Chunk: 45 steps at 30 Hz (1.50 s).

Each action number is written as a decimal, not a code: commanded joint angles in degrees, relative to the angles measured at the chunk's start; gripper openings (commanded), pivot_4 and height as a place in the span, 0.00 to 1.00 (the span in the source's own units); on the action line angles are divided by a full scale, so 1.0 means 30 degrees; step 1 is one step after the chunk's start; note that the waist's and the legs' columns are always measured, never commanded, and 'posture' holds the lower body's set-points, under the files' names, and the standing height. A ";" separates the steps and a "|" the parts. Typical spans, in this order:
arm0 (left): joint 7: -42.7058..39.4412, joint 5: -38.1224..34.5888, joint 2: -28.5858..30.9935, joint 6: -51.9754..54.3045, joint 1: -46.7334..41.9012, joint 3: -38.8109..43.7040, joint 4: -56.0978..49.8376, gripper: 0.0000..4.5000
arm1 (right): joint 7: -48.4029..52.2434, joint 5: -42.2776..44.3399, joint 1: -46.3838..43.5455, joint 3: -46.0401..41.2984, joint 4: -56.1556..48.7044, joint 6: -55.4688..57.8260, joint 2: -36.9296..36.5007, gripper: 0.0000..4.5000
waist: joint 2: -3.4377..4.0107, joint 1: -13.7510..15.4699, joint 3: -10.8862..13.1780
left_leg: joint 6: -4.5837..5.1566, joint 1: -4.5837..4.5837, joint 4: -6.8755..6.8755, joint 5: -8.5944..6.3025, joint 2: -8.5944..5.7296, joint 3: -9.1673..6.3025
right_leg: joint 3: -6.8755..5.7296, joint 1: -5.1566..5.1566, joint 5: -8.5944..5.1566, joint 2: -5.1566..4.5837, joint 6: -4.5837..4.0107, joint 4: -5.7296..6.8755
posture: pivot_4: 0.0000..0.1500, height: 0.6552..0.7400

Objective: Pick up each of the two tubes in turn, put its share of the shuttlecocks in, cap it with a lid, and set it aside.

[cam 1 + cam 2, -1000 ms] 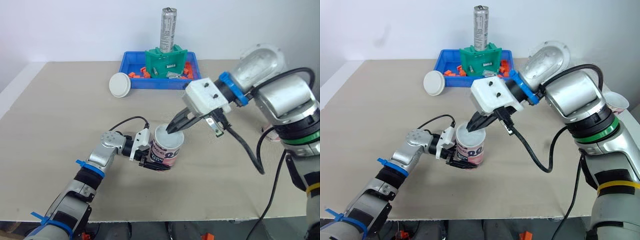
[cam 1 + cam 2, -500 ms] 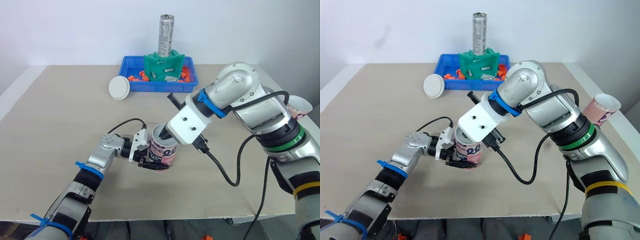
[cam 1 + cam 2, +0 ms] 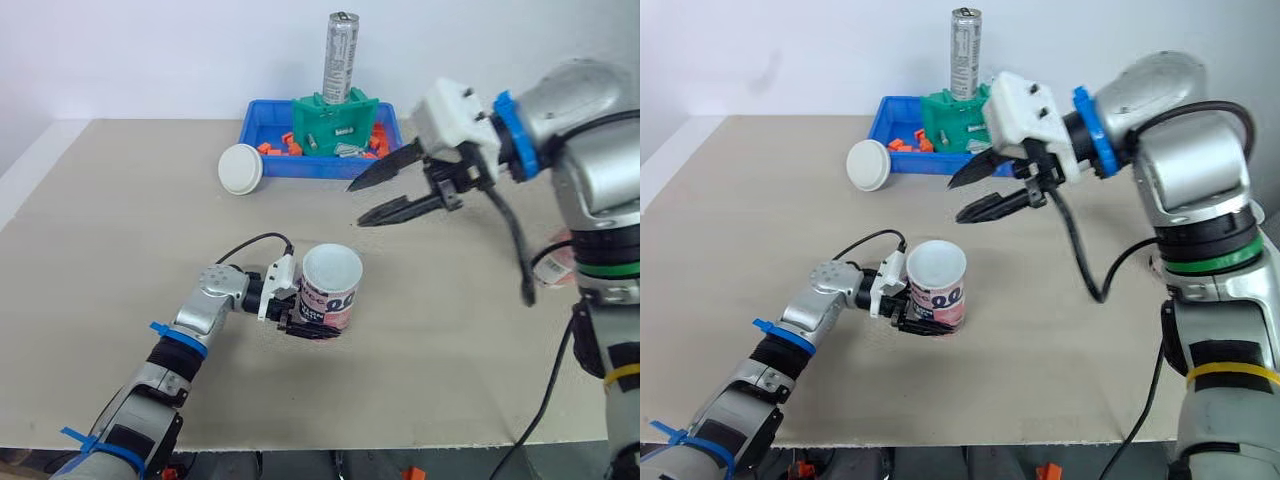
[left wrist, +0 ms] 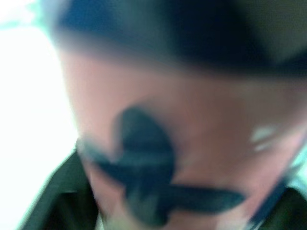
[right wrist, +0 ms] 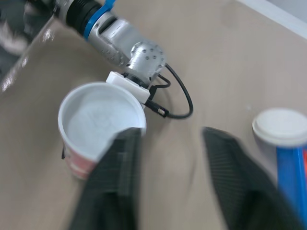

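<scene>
The right end effector [image 3: 357, 204] hangs above the bench [image 3: 120, 230] with its two black fingers spread wide and nothing between them, roughly between the tube [image 3: 330, 295] and the blue tray [image 3: 262, 125]. The left end effector [image 3: 305, 318] is low on the bench, its fingers closed round the lower body of the tube. The tube stands upright near the middle of the bench, long axis vertical, open mouth facing up. From the right wrist view its inside looks plain white, and I cannot tell whether any shuttlecocks are in it. By my reading the task is early: this tube is grasped but uncapped, the white lid [image 3: 240, 168] leans on its edge against the tray, well apart from the tube, and capping and setting aside remain, then everything for what looks like the other tube [image 3: 556, 262] at the right edge
</scene>
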 commanded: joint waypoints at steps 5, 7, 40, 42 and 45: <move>-0.0851 -0.0598 0.0256 -0.0322 -0.0035 0.0893 -0.0652 1.00 | -0.2477 0.1957 0.3786 -0.3666 -0.3729 0.3128 -0.2191 0.99 | 0.0063 0.0126 0.0043 | -0.0001 -0.0076 0.0017 -0.0004 -0.0013 -0.0012 | -0.0010 -0.0036 -0.0022 -0.0014 0.0037 -0.0008 | 1.00 0.62; -0.0997 -0.0748 0.0429 -0.0299 0.0030 0.1088 -0.0928 1.00 | -0.2919 0.2625 0.4773 -0.4228 -0.4747 0.3920 -0.2564 0.99 | 0.0085 0.0114 0.0056 | -0.0005 -0.0091 0.0016 -0.0009 -0.0024 -0.0003 | -0.0005 -0.0045 -0.0028 -0.0026 0.0046 -0.0020 | 1.00 0.62; 0.1919 -1.1307 0.9954 1.2133 0.3931 1.0321 -1.4015 1.00 | -0.9491 0.0509 1.5033 -0.1017 -0.6734 -0.1806 0.3423 0.99 | 0.0015 0.0060 0.0134 | -0.0040 -0.0052 0.0086 0.0013 0.0009 0.0007 | -0.0024 0.0014 -0.0003 -0.0021 -0.0019 -0.0023 | 1.00 0.62; 0.2049 -1.1354 0.9937 1.2038 0.4159 1.0362 -1.4178 1.00 | -0.9501 0.0382 1.4904 -0.0715 -0.6535 -0.2014 0.3740 0.99 | 0.0016 0.0065 0.0135 | -0.0040 -0.0055 0.0084 0.0013 0.0009 0.0007 | -0.0024 0.0014 0.0005 -0.0021 -0.0003 -0.0023 | 1.00 0.62; 0.2284 -1.1441 0.9847 1.1918 0.4353 1.0389 -1.4294 1.00 | -0.9490 0.0524 1.4601 -0.0462 -0.6215 -0.1976 0.4217 0.99 | 0.0012 0.0068 0.0137 | -0.0041 -0.0062 0.0077 0.0012 0.0009 0.0004 | -0.0027 0.0006 0.0029 -0.0019 0.0050 -0.0023 | 1.00 0.62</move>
